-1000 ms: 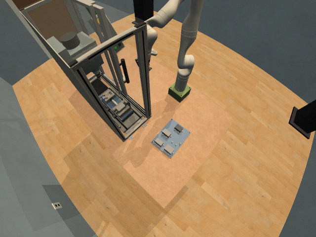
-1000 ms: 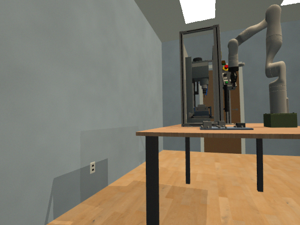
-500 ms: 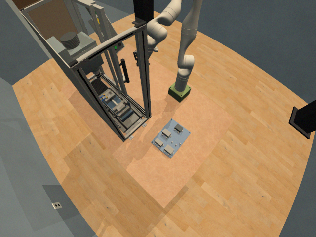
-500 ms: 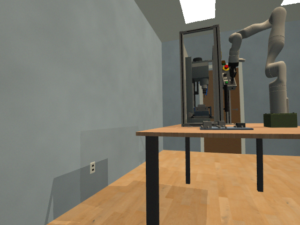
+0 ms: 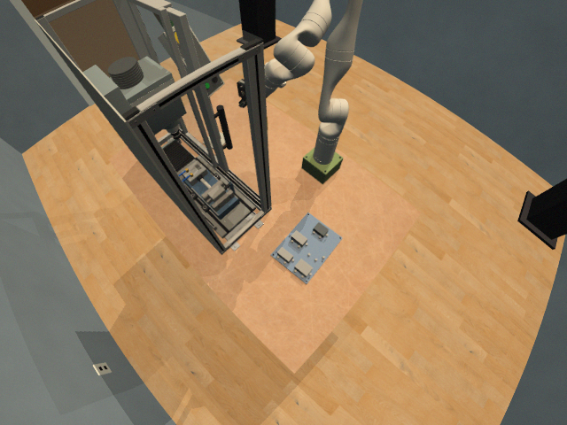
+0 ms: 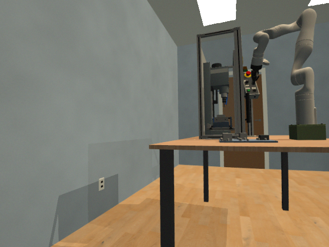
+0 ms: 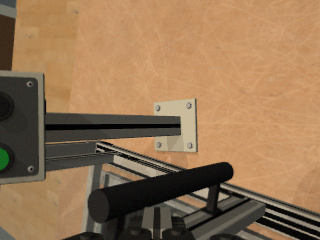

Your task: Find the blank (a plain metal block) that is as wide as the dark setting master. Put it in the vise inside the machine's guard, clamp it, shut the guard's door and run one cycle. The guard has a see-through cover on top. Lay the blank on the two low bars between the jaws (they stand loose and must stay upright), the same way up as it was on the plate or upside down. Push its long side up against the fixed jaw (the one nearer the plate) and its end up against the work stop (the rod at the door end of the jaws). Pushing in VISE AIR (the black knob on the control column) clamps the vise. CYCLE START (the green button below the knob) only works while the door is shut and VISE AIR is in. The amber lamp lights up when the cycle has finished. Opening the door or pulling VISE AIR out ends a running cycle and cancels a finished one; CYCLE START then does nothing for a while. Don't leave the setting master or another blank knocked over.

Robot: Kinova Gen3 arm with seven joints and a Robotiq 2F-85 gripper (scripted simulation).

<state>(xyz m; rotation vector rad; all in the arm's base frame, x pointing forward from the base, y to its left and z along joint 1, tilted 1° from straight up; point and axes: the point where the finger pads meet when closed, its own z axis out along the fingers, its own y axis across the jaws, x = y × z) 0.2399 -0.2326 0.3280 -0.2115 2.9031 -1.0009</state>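
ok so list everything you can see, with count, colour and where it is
plate: one, blue, on the table beside the machine
blocks: three, light grey, on the plate
dark block: one, dark grey, on the plate
machine guard: one, grey frame, around the vise
vise: one, grey and blue, inside the guard
door handle: one, black, upright on the guard's side
green button: one, green, on the control column
stop button: one, red on yellow, above the green button
wall outlet: one, white, low on the wall
arm base: one, green, on the table
arm: one, pale grey, above its base
gripper: one, black, shut, near the control column
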